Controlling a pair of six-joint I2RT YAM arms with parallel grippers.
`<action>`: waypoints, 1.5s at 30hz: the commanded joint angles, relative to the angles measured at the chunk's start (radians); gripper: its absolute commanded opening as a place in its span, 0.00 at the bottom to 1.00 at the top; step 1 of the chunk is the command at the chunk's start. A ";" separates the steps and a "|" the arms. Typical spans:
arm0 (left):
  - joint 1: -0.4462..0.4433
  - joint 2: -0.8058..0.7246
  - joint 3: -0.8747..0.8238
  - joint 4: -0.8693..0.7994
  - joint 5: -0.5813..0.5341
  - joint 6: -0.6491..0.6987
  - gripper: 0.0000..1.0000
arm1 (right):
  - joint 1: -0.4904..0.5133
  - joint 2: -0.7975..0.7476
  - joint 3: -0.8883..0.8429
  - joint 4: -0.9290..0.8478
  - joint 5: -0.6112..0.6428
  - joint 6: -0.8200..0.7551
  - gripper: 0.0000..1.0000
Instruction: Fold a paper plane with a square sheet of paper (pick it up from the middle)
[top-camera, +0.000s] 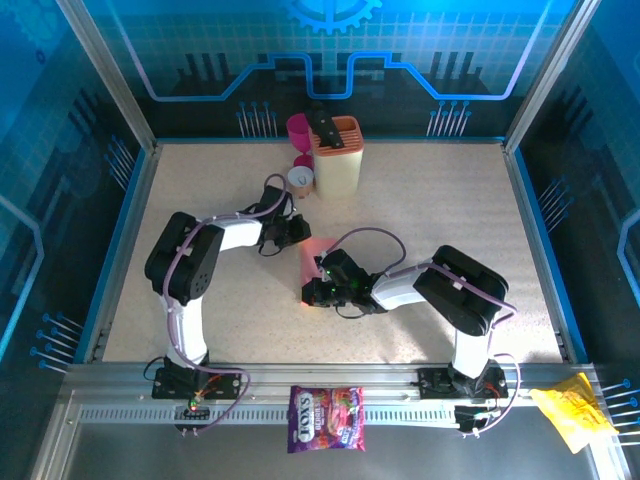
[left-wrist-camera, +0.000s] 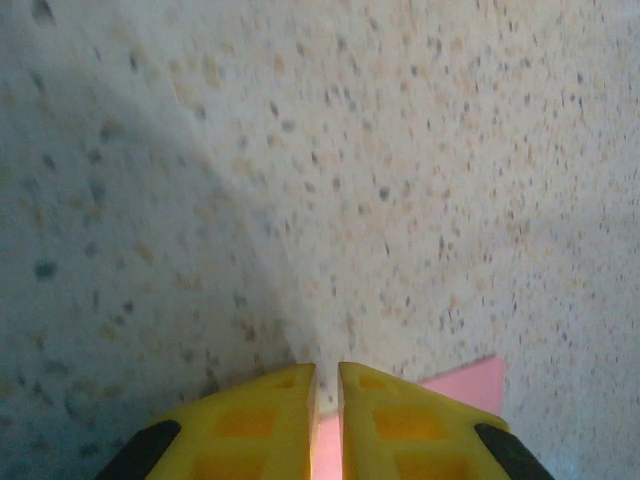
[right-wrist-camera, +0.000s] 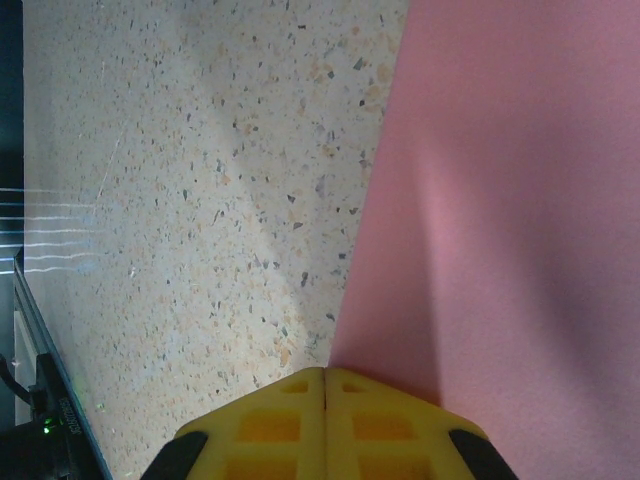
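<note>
Working a fold, as I judge it, not picking up or finishing.

- My right gripper (right-wrist-camera: 325, 378): yellow fingers pressed flat together with nothing visible between them. The tips sit at the left edge of the square sheet of paper (right-wrist-camera: 500, 250). I read this as holding the sheet down. I cannot tell whether the tips truly bear on it.
- My left gripper (left-wrist-camera: 327, 378): fingers parted by a thin slit, with pink showing through it and a pink corner just to the right. I cannot tell whether that pink lies between the pads or flat beneath them.
- The sheet lies on the speckled table (right-wrist-camera: 200, 200) at mid-table, between my two grippers. From overhead it shows as a narrow pink strip, so I take it as partly folded. No dart shape or wings are visible yet.
- Next move, my guess: the left jaws must come clear without dragging the thin paper. The right tips should hold the sheet flat so the fold line does not shift. It is light and would slide easily.
- Hard to make out: my wrists cover most of the sheet's outline from above, so I cannot count the folds or see the crease itself. The left wrist view is blurred.
- At the back of the table are a magenta cup (top-camera: 299, 127) and a tall cream container (top-camera: 337, 160), well apart from the work.
</note>
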 joint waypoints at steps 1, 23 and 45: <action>0.060 0.049 0.064 -0.010 -0.103 0.025 0.17 | 0.023 0.112 -0.067 -0.307 0.038 0.006 0.00; -0.016 -0.178 -0.180 0.100 0.105 0.018 0.16 | 0.024 0.120 -0.048 -0.287 0.014 -0.018 0.00; -0.016 -0.066 -0.151 0.053 0.022 0.088 0.04 | 0.003 0.034 -0.038 -0.262 -0.055 -0.052 0.00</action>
